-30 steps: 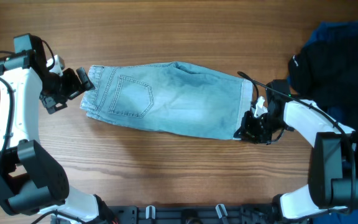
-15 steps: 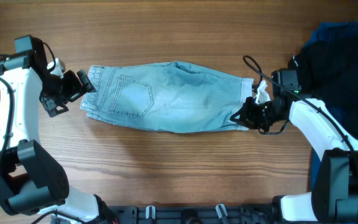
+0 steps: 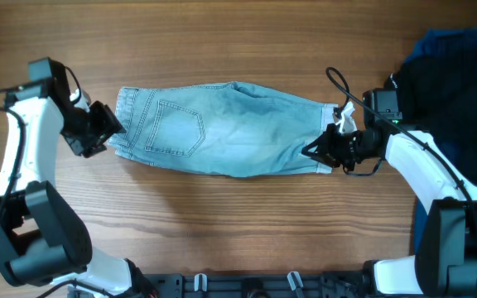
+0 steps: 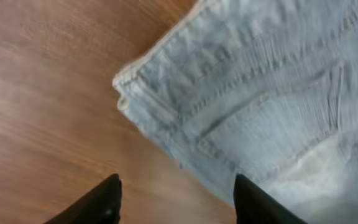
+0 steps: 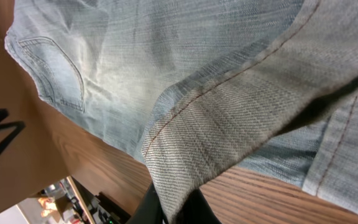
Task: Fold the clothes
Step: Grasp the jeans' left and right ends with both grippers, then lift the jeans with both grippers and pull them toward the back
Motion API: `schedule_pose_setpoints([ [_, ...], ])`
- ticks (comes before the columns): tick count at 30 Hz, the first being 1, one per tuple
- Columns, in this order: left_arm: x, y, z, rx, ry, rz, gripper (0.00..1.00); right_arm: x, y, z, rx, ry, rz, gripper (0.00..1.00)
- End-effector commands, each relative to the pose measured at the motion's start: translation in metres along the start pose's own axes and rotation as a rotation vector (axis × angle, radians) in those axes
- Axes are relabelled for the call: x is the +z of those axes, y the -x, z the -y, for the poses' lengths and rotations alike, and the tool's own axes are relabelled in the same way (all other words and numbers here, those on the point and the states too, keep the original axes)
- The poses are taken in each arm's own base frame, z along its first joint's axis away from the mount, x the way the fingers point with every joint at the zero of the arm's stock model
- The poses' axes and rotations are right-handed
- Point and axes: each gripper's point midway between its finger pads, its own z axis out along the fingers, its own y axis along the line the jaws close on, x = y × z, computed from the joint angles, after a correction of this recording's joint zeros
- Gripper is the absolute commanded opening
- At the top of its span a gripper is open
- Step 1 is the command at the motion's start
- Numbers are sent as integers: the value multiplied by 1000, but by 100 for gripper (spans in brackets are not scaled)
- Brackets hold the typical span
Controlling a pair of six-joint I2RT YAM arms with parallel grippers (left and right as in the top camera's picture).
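The light-blue denim shorts (image 3: pixel 222 132) lie flat across the middle of the table, waistband and patch pocket at the left, hemmed leg ends at the right. My right gripper (image 3: pixel 321 151) is shut on the lower right leg hem and lifts it off the wood; the pinched denim fold (image 5: pixel 216 130) fills the right wrist view. My left gripper (image 3: pixel 106 131) is open and empty, just left of the waistband corner (image 4: pixel 129 87), with its fingertips (image 4: pixel 176 199) over bare wood at the shorts' edge.
A black garment with a small white mark (image 3: pixel 437 74) lies heaped on dark-blue fabric (image 3: pixel 470 157) at the right edge. Bare wooden table (image 3: pixel 238 215) lies in front of and behind the shorts.
My right gripper has moved up and toward the far side of the table with the leg hem. My left gripper has shifted slightly right and down toward the waistband.
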Motion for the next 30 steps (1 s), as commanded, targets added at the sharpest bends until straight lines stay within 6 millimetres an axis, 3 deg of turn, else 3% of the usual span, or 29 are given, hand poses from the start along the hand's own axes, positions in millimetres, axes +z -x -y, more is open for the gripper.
schedule_pose_setpoints([
  [1,20,4,-3,-60,-23,28,57,-6,4,-14,-54,32,20,4],
  [4,24,13,-1,-50,-32,68,62,-6,6,-10,-55,4,31,4],
  [8,26,19,-14,-54,39,95,65,-6,6,-9,-54,3,32,4],
  [18,61,7,-31,-65,51,102,60,-6,7,-10,-57,4,35,4],
  [22,62,9,-30,-62,46,114,56,-6,7,-10,-56,4,35,4],
  [27,62,14,-29,-57,41,137,60,-6,7,-10,-56,4,35,5],
  [30,63,23,-26,-48,22,178,57,-6,7,-10,-59,4,37,4],
])
